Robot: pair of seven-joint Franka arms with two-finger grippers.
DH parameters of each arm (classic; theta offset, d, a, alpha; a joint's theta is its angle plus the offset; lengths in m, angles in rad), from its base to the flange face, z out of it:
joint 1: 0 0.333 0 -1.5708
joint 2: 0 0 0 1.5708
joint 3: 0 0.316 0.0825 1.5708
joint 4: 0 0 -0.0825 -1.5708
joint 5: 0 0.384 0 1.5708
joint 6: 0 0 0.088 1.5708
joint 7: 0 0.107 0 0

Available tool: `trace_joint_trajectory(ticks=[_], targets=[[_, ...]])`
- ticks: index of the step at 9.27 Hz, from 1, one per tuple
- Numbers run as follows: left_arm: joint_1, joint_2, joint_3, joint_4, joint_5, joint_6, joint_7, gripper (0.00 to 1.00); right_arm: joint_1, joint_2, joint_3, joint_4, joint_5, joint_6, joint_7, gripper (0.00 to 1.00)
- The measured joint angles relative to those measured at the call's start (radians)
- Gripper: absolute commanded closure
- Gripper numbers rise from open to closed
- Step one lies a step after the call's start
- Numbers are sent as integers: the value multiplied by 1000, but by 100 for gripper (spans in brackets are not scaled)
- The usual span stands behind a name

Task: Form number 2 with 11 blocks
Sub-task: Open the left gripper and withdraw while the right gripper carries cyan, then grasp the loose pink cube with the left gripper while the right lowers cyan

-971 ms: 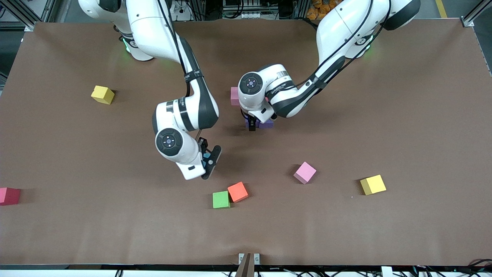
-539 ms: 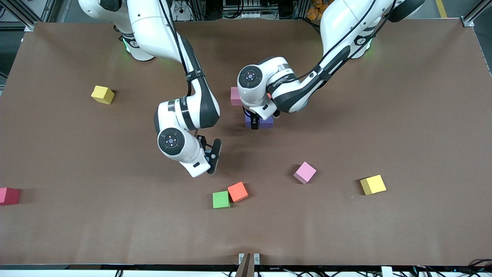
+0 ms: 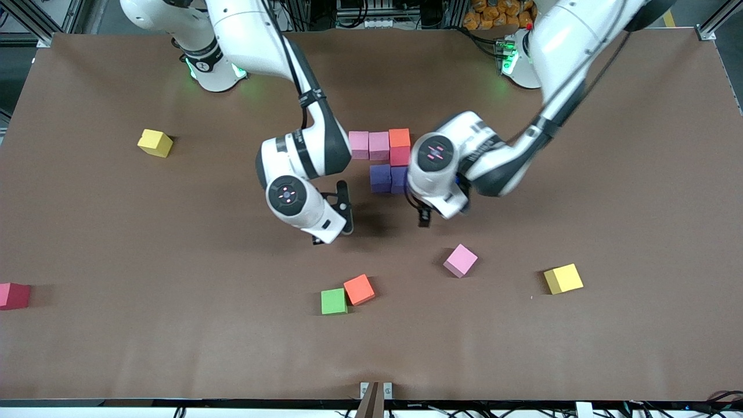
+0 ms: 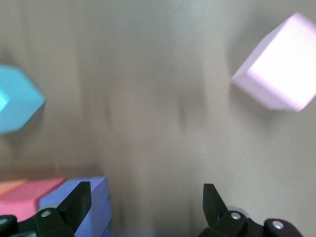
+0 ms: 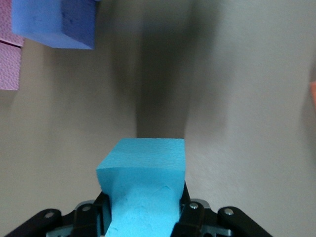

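The number 2 stands partly built mid-table: two pink blocks (image 3: pixel 359 144) and an orange one (image 3: pixel 399 137) in a row, a red block (image 3: pixel 399 155) nearer the camera, then two purple blocks (image 3: pixel 380 177). My right gripper (image 3: pixel 343 209) (image 5: pixel 143 207) is shut on a light blue block (image 5: pixel 143 173), over bare table beside the purple blocks (image 5: pixel 54 22). My left gripper (image 3: pixel 425 217) (image 4: pixel 143 205) hangs open and empty by the purple block (image 4: pixel 84 207). A loose pink block (image 3: pixel 461 260) (image 4: pixel 281 64) lies nearer the camera.
Loose blocks on the brown table (image 3: pixel 609 191): green (image 3: pixel 334 301) touching orange (image 3: pixel 359 289), yellow (image 3: pixel 563 278) toward the left arm's end, yellow (image 3: pixel 155 142) and a red one (image 3: pixel 13 295) at the edge, toward the right arm's end.
My left gripper left the purple blocks and swung toward the left arm's end, uncovering the figure. My right gripper carried the light blue block closer to the purple blocks.
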Motion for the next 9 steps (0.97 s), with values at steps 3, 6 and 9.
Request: trace_joint_trajectory(ticks=[3, 6, 9], targets=[[101, 2, 15, 62, 0, 0, 369, 0, 84, -48, 2, -69, -16, 4, 4, 100], [114, 32, 55, 89, 0, 1, 609, 0, 193, -101, 2, -128, -69, 23, 41, 100], [90, 128, 98, 158, 0, 31, 648, 0, 232, -116, -9, -171, -148, 54, 54, 100]])
